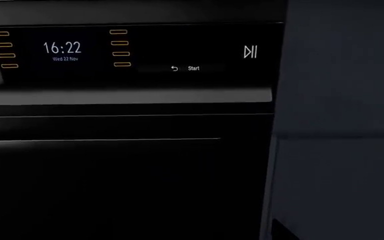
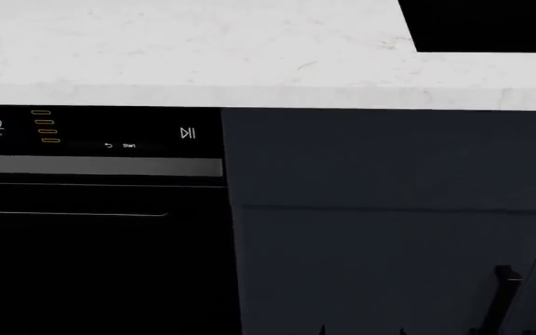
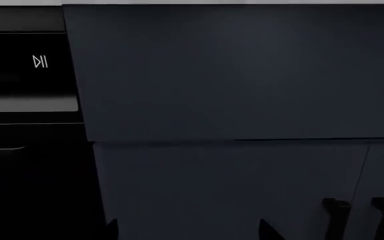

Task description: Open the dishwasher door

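the dishwasher door [image 2: 91, 265] is sitting shut and flush under the white bench [image 2: 203, 49], filling the head view from about 7 o'clock to 9 o'clock. its glossy black front is showing a clock readout [image 1: 62, 48] reading 16:22, two columns of orange bar lights [image 1: 120, 48], a "start" label [image 1: 193, 68] and a white play/pause symbol [image 1: 250, 52] toward the 3 o'clock end of the control strip. a grey band [image 1: 125, 96] is running across the door just beneath the controls, and a thin silver line [image 1: 98, 140] is lying lower down on the panel. directly beside the door, at 3 o'clock of it, navy cabinet fronts [image 2: 389, 209] are standing, with black bar handles [image 3: 339, 215] showing near 5 o'clock in the head view. a black hob is lying flat on the bench at about 1 o'clock. gripper fingertips are appearing at the bottom edge, two of them set wide apart in the right wrist view.
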